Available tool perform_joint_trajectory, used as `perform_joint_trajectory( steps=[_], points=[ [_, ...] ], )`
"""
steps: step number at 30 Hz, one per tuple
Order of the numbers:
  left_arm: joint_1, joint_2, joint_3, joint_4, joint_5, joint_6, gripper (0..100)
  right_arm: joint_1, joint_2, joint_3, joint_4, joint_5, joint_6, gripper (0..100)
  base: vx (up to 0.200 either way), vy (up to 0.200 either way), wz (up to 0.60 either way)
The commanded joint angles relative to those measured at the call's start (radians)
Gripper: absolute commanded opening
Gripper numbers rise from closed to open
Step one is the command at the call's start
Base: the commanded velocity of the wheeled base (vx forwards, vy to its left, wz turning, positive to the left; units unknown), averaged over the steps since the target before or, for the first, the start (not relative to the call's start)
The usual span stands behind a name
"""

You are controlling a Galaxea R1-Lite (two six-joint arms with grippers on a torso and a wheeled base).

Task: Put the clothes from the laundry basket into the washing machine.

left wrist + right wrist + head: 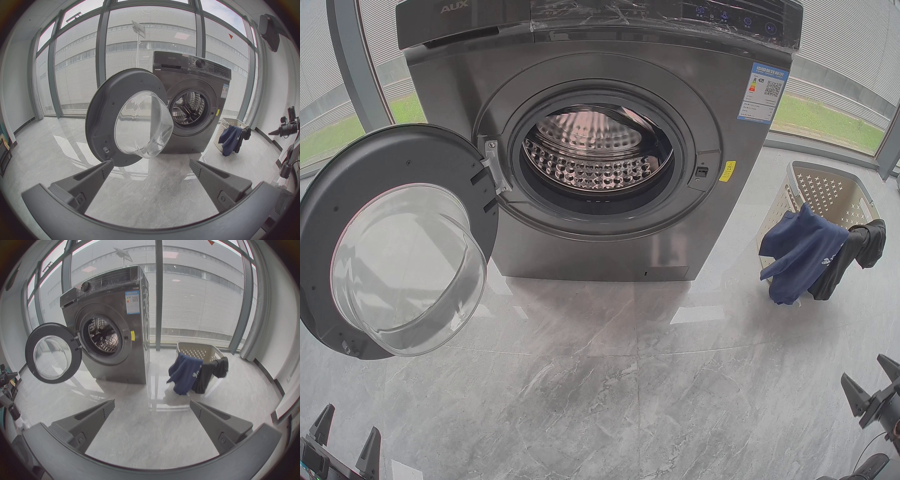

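A grey front-loading washing machine stands ahead, its round door swung wide to the left and its steel drum bare. To its right sits a beige laundry basket with a blue garment and a black garment draped over its front rim. My left gripper hovers low at the near left, open and holding nothing. My right gripper is at the near right, open too, well short of the basket. The right wrist view has the basket and blue garment ahead between its fingers.
Grey marble floor spreads between me and the machine. The open door juts out over the floor at the left. Tall windows and metal pillars stand behind the machine, with a wall to the right of the basket.
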Motion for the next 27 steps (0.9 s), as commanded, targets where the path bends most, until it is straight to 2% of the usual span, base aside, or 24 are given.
perform_joint_trajectory(
  steps=[1,3,5,7,9,13,15,17,18,20,21,22,27],
  points=[
    [0.0,-0.008,0.016,0.0,0.0,-0.002,100,-0.067,-0.379,0.02,0.24,0.024,0.004,100,0.0,0.0,0.0],
    [0.0,-0.01,0.016,0.0,0.0,-0.002,100,-0.077,-0.443,0.02,0.308,0.024,0.001,100,0.0,0.0,0.0],
    [0.0,-0.01,0.016,0.0,0.0,-0.002,100,-0.093,-0.518,0.012,0.358,0.045,0.007,100,0.0,0.0,0.0],
    [0.0,-0.01,0.016,0.0,0.0,-0.002,100,-0.103,-0.538,0.01,0.358,0.05,0.009,100,0.0,0.0,0.0],
    [0.0,-0.01,0.016,0.0,0.0,-0.001,100,-0.143,-0.572,0.012,0.358,0.057,-0.002,100,0.0,0.0,0.0],
    [0.0,-0.01,0.016,0.0,0.0,-0.002,100,-0.14,-0.595,0.012,0.355,0.045,-0.003,100,0.0,0.0,0.0],
    [0.0,-0.01,0.016,0.0,0.0,-0.002,100,-0.14,-0.595,0.018,0.351,-0.013,0.013,100,0.0,0.0,0.0],
    [0.0,-0.01,0.016,0.0,0.0,-0.004,100,-0.14,-0.595,0.018,0.352,-0.035,0.023,100,0.0,0.0,0.0],
    [0.0,-0.01,0.016,0.0,0.0,-0.004,100,-0.14,-0.595,0.018,0.354,-0.016,0.035,100,0.0,0.0,0.0],
    [0.0,-0.01,0.016,0.0,0.0,-0.002,100,-0.14,-0.592,0.02,0.386,0.085,0.018,100,0.0,0.0,0.0],
    [0.0,-0.01,0.016,0.0,0.0,-0.002,100,-0.139,-0.592,0.02,0.388,0.09,0.015,100,0.0,0.0,0.0],
    [0.0,-0.012,0.016,0.0,0.0,-0.004,100,-0.14,-0.592,0.02,0.392,0.129,-0.008,100,0.0,0.0,0.0],
    [0.002,-0.012,0.016,0.0,0.0,-0.004,100,-0.136,-0.595,0.02,0.392,0.114,-0.006,100,0.0,0.0,0.0]
  ],
)
